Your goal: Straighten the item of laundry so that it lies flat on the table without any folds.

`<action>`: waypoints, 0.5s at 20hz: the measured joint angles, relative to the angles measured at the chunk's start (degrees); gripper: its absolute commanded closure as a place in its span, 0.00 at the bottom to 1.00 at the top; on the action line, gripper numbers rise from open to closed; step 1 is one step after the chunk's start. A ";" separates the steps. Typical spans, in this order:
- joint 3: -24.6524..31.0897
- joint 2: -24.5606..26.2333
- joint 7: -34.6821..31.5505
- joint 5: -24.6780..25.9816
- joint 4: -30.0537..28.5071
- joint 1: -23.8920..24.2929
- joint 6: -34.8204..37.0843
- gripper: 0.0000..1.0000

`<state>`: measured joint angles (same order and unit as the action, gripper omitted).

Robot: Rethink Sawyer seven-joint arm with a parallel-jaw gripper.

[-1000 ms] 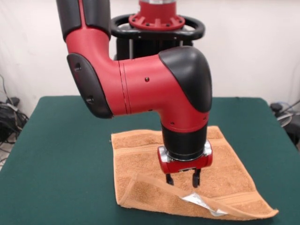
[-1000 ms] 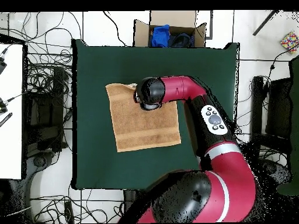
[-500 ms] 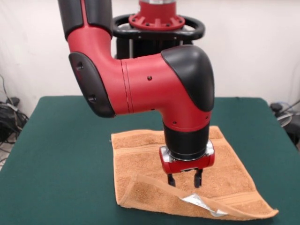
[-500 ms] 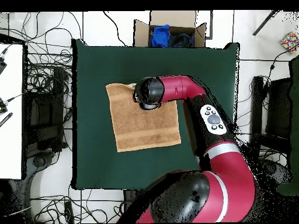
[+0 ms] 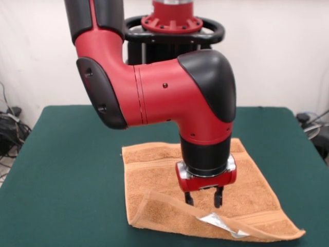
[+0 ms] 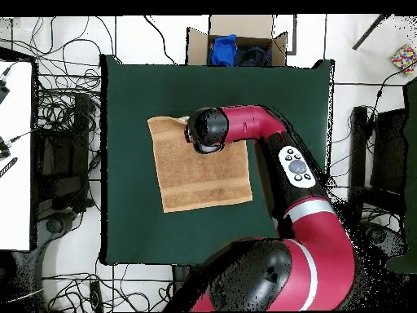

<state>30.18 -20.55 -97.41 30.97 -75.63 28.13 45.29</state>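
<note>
1. The towel [image 5: 205, 203] lies on the green bench [image 5: 67, 175], roughly at the bench's middle in the overhead view, with bare felt on every side of it; it is orange-tan terry with a woven band [image 5: 149, 164] running across near its far edge in the front view.
2. The towel is not flat; along its near edge in the front view a strip is folded back over the rest, forming a raised diagonal flap [image 5: 169, 206]; a small white care tag [image 5: 218, 222] shows on the flap, toward the towel's near right corner.
3. The gripper [image 5: 204, 197] hangs from the red and black arm [image 5: 164, 92] directly above the towel, just behind the care tag; its two dark fingers [image 5: 188, 198] point straight down, spread with a clear gap between them, holding nothing; whether the tips touch the cloth cannot be told.
4. In the overhead view the arm's wrist covers the towel's upper right part, hiding the gripper.
5. A cardboard box [image 6: 241, 41] with blue and dark items sits on the floor just beyond the bench's top edge in the overhead view, well apart from the towel; cables [image 6: 61, 122] lie on the floor to the left of the bench.
</note>
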 measured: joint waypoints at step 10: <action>1.07 1.47 0.00 -0.01 1.17 0.15 -7.93 0.00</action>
<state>31.25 -19.09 -97.41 30.96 -74.46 28.28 37.36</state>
